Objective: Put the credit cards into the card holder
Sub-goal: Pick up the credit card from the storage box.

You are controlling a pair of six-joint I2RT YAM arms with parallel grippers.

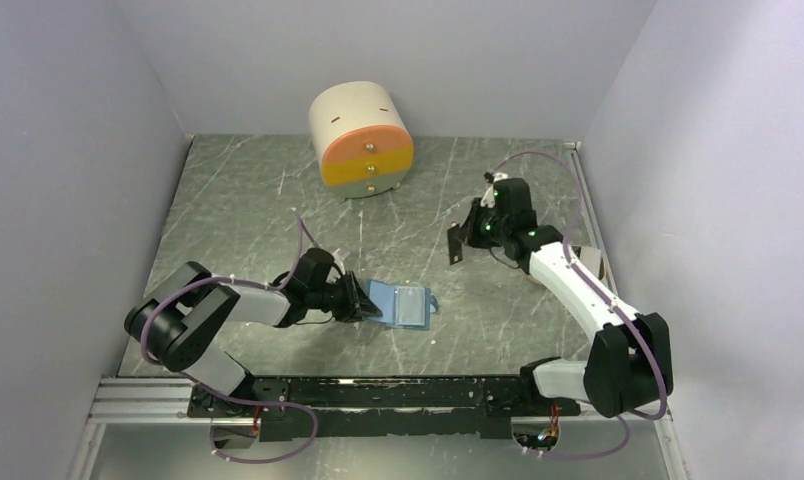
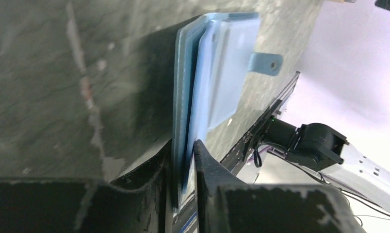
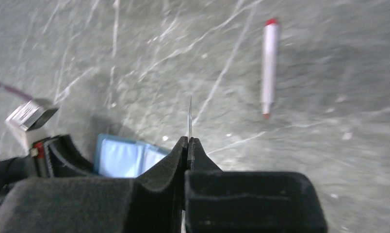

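Observation:
The blue card holder [image 1: 406, 306] lies open low over the table, near the front middle. My left gripper [image 1: 363, 300] is shut on its left edge. In the left wrist view the holder [image 2: 217, 73] stands edge-on, pinched between the jaws of the left gripper [image 2: 186, 153], and its snap tab points right. My right gripper [image 1: 465, 235] hangs above the table, right of centre, shut on a dark credit card [image 1: 455, 245]. In the right wrist view the card [image 3: 189, 114] shows edge-on, sticking up from the shut right gripper [image 3: 188, 141]. The holder [image 3: 125, 158] lies below to the left. No other cards show.
A cream drum-shaped drawer unit with an orange front [image 1: 363, 140] stands at the back centre. A white pen with a red cap [image 3: 269, 68] lies on the table beyond the right gripper. A beige thing [image 1: 598, 262] peeks out behind the right arm. Walls close in on three sides.

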